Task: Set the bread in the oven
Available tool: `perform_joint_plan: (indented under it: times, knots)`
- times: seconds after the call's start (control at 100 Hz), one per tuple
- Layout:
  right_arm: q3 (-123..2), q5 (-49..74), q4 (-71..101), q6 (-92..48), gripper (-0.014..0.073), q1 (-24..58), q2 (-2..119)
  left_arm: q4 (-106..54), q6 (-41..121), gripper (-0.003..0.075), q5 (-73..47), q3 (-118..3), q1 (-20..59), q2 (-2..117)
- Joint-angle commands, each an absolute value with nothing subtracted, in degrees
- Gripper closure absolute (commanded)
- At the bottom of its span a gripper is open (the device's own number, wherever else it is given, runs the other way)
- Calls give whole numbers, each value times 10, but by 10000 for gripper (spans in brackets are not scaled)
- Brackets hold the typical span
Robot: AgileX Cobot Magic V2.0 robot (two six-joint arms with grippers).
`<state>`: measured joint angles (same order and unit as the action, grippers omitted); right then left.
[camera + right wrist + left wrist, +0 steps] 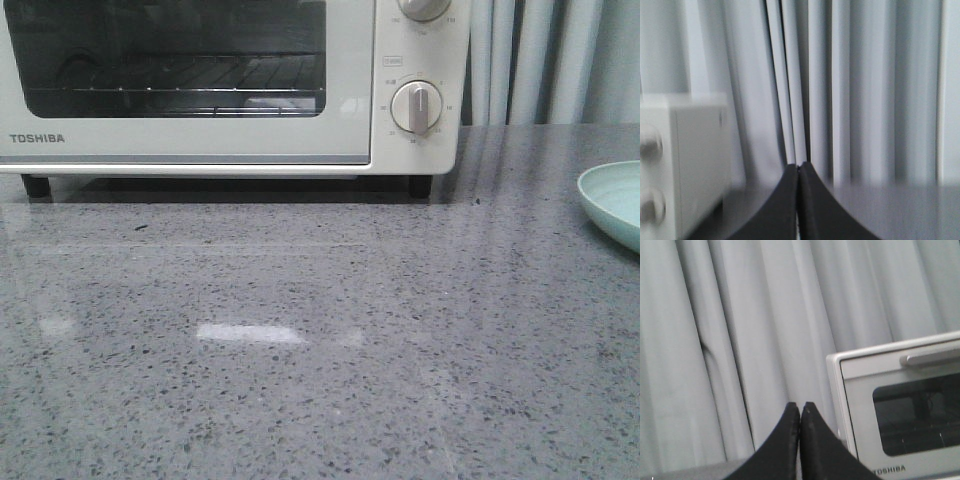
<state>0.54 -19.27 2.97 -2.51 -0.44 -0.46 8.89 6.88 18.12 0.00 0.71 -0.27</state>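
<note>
The cream-white TOSHIBA oven [350, 90] stands at the back left of the grey table with its glass door closed; a wire rack [170, 90] shows behind the glass. The oven also shows in the left wrist view [900, 405] and, blurred, in the right wrist view [685, 165]. The bread is out of view. My left gripper [800, 406] is shut and empty, held off the oven's left side. My right gripper [798, 166] is shut and empty, off the oven's right side. Neither gripper shows in the front view.
A pale green plate [612, 203] sits at the table's right edge. Pale curtains [550, 60] hang behind the table. Round knobs [417, 107] are on the oven's right panel. A handle bar [930, 358] runs along the top of the oven door.
</note>
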Motion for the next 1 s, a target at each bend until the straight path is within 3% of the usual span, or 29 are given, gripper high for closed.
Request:
perform_joint_plan:
  times: [0.0,0.1,0.32,0.58,0.77,0.99]
  knots:
    - [12,-327,30,-30,670,-3,-16,76,67,741,265,14,7,-20]
    - [12,-362,30,-30,669,-3,-16,64,62,741,308,14,7,-20]
    - [8,-296,30,-30,669,-3,-16,58,37,741,360,13,8,-20]
    - [-147,77,30,-30,651,-2,2,66,-86,742,286,-33,8,-10]
    - [-253,160,30,-30,651,-2,75,145,-98,741,253,-123,8,39]
    - [-369,282,31,-30,651,-2,186,223,-280,742,199,-226,8,119]
